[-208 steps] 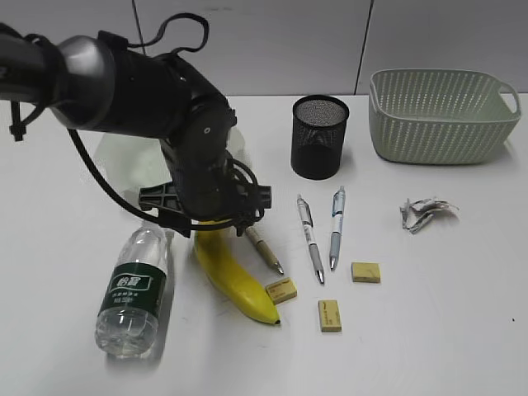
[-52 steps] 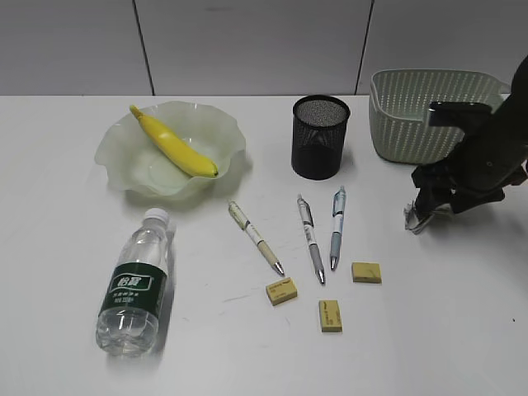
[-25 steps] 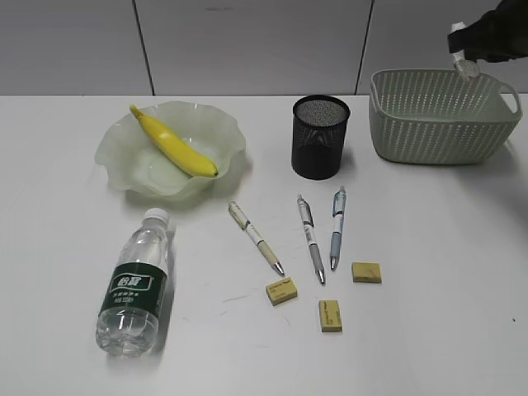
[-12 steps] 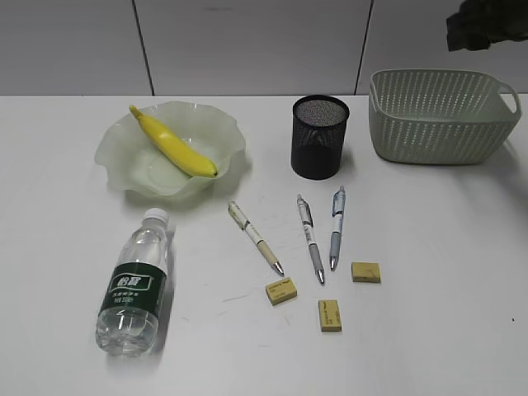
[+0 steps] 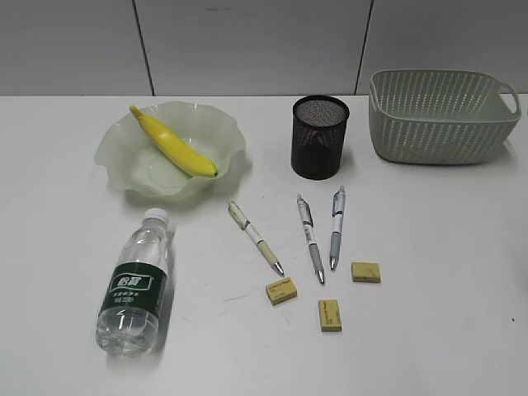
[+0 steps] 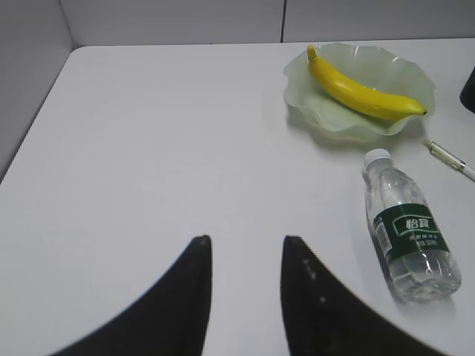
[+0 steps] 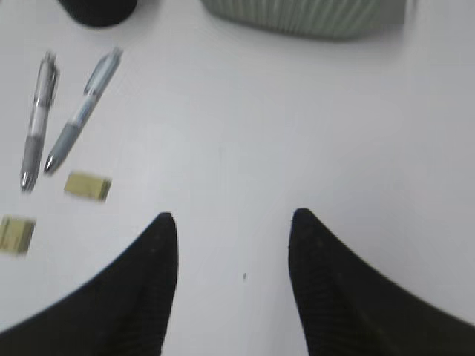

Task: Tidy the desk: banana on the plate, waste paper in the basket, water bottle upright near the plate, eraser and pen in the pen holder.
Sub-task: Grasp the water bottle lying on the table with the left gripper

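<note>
The banana (image 5: 173, 145) lies on the pale green plate (image 5: 115, 157); both also show in the left wrist view, banana (image 6: 364, 94) and plate (image 6: 415, 74). The water bottle (image 5: 132, 285) lies on its side below the plate, seen too in the left wrist view (image 6: 410, 226). Three pens (image 5: 312, 239) and three yellow erasers (image 5: 330, 314) lie on the table. The black mesh pen holder (image 5: 319, 136) stands upright. No waste paper shows on the table. My left gripper (image 6: 243, 241) is open and empty. My right gripper (image 7: 232, 216) is open and empty above bare table.
The pale green basket (image 5: 443, 115) stands at the back right; its inside is hidden. In the right wrist view two pens (image 7: 70, 119) and two erasers (image 7: 87, 185) lie left of the jaws. Neither arm shows in the exterior view.
The right arm lifted the waste paper from the table, carried it over the basket, then withdrew out of the exterior view. The paper no longer shows.
</note>
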Robot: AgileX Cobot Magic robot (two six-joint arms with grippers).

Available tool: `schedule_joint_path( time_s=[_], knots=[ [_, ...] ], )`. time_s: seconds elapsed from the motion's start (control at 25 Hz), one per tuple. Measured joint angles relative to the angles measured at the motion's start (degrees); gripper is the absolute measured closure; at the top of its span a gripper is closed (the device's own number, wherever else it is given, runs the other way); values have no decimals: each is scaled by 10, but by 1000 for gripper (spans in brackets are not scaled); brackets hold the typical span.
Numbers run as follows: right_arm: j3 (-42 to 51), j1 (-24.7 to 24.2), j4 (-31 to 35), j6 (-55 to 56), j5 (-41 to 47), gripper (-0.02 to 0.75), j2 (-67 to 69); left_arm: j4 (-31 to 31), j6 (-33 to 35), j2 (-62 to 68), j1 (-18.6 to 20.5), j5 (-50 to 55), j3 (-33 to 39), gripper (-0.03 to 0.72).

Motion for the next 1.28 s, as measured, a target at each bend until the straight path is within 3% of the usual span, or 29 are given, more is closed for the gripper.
schedule_joint_path(
  time_s=[0.2, 0.44, 0.6, 0.76, 1.0, 1.28],
  knots=[
    [84, 0, 0, 11, 128, 345, -228, 0, 0, 11, 0, 0, 0, 449],
    [150, 0, -8, 16, 197, 346, -448, 0, 0, 75, 0, -6, -1, 445],
    [172, 0, -9, 18, 204, 346, -563, -4, 0, 160, 0, -28, -10, 405],
    [181, 0, -10, 20, 199, 346, -619, -51, 18, 261, 0, -96, -25, 305],
    [181, 0, -12, 27, 198, 346, -624, -206, 118, 470, -2, -195, -32, 211],
    [181, 0, -13, 29, 197, 346, -624, -224, 122, 740, -72, -246, -119, 204]
  ],
)
